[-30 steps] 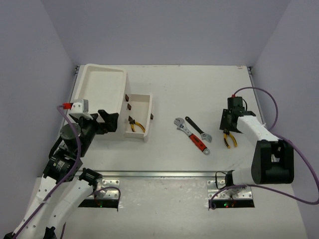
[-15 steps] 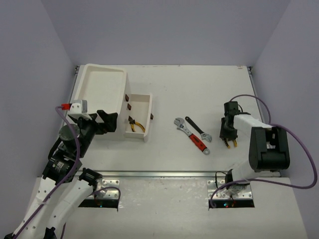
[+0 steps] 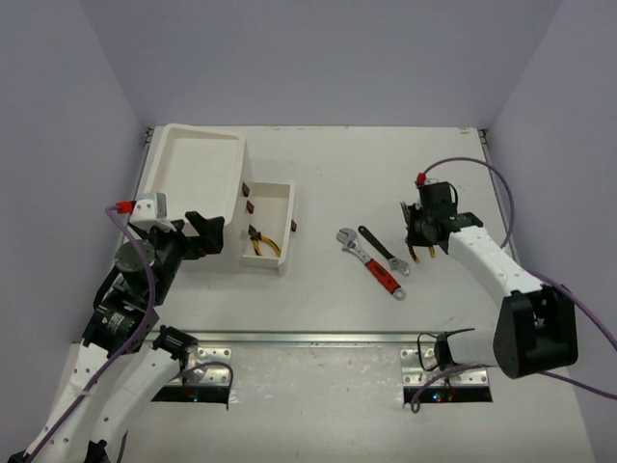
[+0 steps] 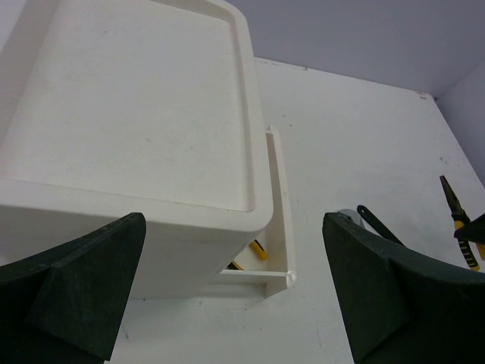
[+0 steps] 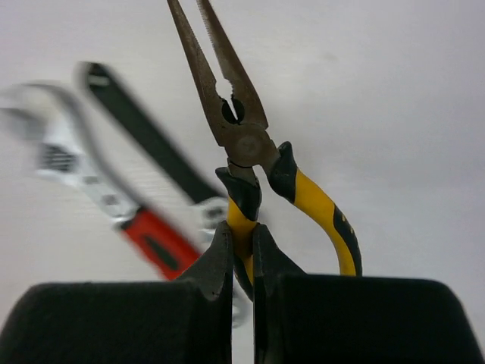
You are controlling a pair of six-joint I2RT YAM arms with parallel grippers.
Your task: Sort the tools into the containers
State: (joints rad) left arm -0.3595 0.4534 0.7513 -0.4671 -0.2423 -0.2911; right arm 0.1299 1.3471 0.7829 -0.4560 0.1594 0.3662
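**Markings.** Any brand or writing on the tools is too small or too blurred to read.

**Work surface and room.** The flat white table (image 3: 337,164) is enclosed on three sides by plain pale-lavender walls (image 3: 308,58). A metal rail (image 3: 308,338) runs along the near edge. Purple cables (image 3: 501,183) loop from the arms.

**Right arm.** The right gripper (image 5: 242,235) is clamped on the yellow-and-black-handled needle-nose pliers (image 5: 244,140). Its fingers pinch one handle only; the second handle stands free to the side. The nose of the pliers is slightly parted and points away from the wrist. The pliers sit right of the table centre. Whether they touch the table cannot be determined.

**Left arm.** The left gripper (image 4: 233,235) stands at full spread and holds nothing. It is positioned at the near side of the tall white plastic box (image 3: 193,174), at the left of the table.

**Containers.** The shallow tray top of the box faces up. One white drawer (image 3: 273,188) is pulled out to the right, and small dark-red knobs (image 3: 246,188) show on the drawer fronts. A second yellow-handled tool (image 3: 260,243) lies at the near end of this drawer.

**Loose tools.** The red-handled adjustable wrench (image 3: 371,262) and the black wrench (image 3: 381,246) lie side by side on the table, between the drawer and the right gripper.
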